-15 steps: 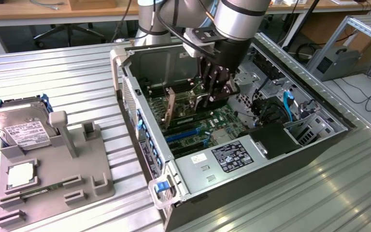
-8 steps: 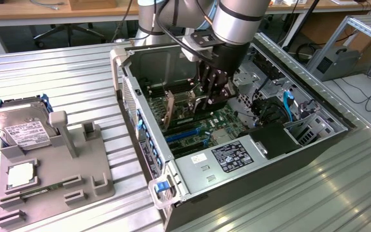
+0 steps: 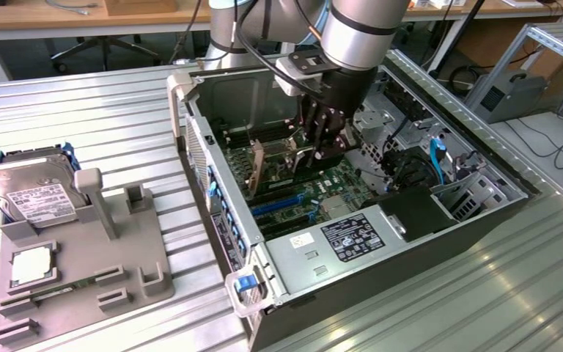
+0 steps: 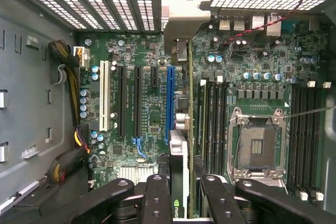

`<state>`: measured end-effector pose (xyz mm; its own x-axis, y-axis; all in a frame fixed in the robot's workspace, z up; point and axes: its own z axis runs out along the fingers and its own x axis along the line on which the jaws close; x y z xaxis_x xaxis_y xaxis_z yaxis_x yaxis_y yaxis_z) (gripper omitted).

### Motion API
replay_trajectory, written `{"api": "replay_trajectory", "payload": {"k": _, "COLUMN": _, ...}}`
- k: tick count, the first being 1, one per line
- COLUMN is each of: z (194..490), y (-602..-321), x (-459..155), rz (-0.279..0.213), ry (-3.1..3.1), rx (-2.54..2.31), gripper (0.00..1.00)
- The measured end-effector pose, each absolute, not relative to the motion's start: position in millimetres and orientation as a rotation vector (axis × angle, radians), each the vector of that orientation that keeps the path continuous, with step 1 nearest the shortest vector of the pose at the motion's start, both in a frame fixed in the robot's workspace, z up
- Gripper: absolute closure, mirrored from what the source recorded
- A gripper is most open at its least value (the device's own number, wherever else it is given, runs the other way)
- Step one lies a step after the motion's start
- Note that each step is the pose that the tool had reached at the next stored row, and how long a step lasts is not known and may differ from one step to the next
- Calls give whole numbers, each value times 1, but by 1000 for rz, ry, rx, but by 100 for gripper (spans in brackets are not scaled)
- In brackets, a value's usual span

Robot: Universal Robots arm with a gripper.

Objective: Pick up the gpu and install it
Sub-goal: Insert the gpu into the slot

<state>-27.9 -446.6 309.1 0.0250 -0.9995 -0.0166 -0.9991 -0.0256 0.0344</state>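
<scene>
Claw (image 3: 322, 147) clamped on gpu (image 4: 179, 156), card edge-on over motherboard (image 4: 147, 124), beside blue slot (image 4: 169, 98), inside open case (image 3: 191, 117)

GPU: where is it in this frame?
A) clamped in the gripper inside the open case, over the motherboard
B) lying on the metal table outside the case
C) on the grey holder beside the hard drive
A: the gripper clamps the gpu edge-on over the motherboard, beside the blue slot.
</scene>
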Motion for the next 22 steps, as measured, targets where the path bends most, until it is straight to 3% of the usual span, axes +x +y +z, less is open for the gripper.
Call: {"api": "replay_trajectory", "payload": {"k": 22, "z": 308, "y": -447, "x": -30, "rz": -42, "ry": -2186, "rx": 2250, "gripper": 73}}
